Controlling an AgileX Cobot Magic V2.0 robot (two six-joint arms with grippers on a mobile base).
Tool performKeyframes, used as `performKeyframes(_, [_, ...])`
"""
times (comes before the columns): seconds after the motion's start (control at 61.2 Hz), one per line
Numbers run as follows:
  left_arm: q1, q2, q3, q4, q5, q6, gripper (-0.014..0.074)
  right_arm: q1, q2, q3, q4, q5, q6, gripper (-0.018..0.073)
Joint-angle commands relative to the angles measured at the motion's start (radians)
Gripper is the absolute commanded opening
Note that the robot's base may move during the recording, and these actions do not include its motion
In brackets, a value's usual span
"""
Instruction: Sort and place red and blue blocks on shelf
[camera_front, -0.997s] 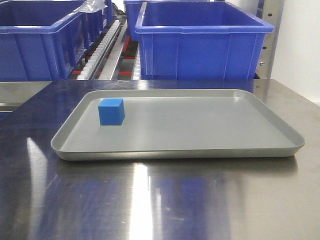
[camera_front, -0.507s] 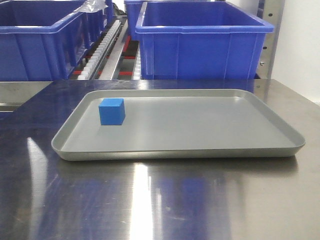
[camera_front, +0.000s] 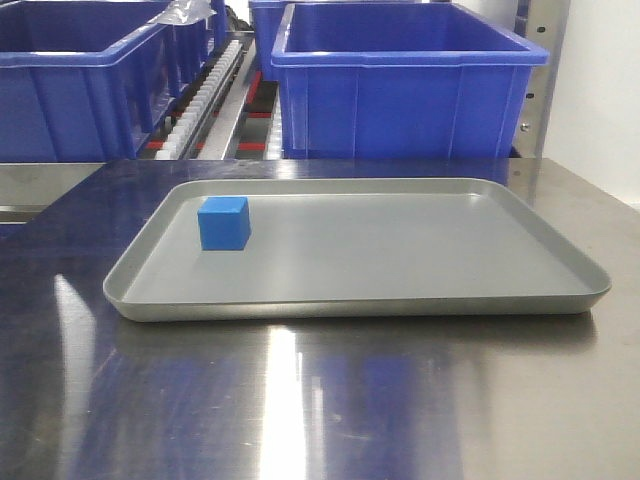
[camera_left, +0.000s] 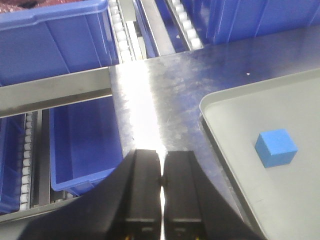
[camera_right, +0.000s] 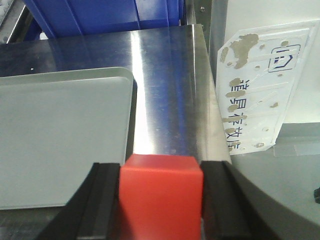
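The blue block (camera_front: 223, 223) rests flat in the far-left part of the grey tray (camera_front: 400, 300); neither gripper shows in the front view. In the left wrist view the blue block (camera_left: 276, 147) lies to the right of my left gripper (camera_left: 162, 166), which hangs shut and empty over the steel tabletop (camera_left: 145, 110). My right gripper (camera_right: 161, 172) is shut on the red block (camera_right: 161, 197), held above the table just past the tray's corner (camera_right: 120, 80). The shelf shows as white roller tracks (camera_front: 205, 95) and a brushed front rail (camera_left: 55, 92).
Big blue bins (camera_front: 405, 90) stand on the shelf behind the table, another at the far left (camera_front: 70, 90), and one sits lower on the left (camera_left: 85, 145). The table's right edge (camera_right: 207, 100) borders a white signboard (camera_right: 260, 85).
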Motion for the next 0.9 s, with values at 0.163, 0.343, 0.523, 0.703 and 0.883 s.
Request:
performKeyframes(0.163, [-0.007,0.006,-0.038,-0.016,-0.058,-0.005,0.0147,-0.004,0.000,-0.030,0.006,-0.077,-0.008,0.0058])
performKeyframes(0.343, [-0.007,0.006,-0.038,-0.016,-0.060,-0.005,0.0147,-0.004,0.000,-0.030,0.006,-0.077,-0.008,0.0058])
performKeyframes(0.523, [-0.007,0.006,-0.038,-0.028,-0.051,-0.005,0.0163,-0.004,0.000,-0.030,0.006,-0.077,-0.008,0.0058])
performKeyframes(0.703, [-0.007,0.006,-0.038,-0.071,0.011,-0.007,0.0439,-0.004,0.000,-0.030,0.006,-0.077,-0.008,0.0058])
performKeyframes(0.883, [-0.007,0.032,-0.038,-0.181,0.143,-0.007,0.0519,-0.004,0.000,-0.030,0.006,-0.077,-0.008,0.0058])
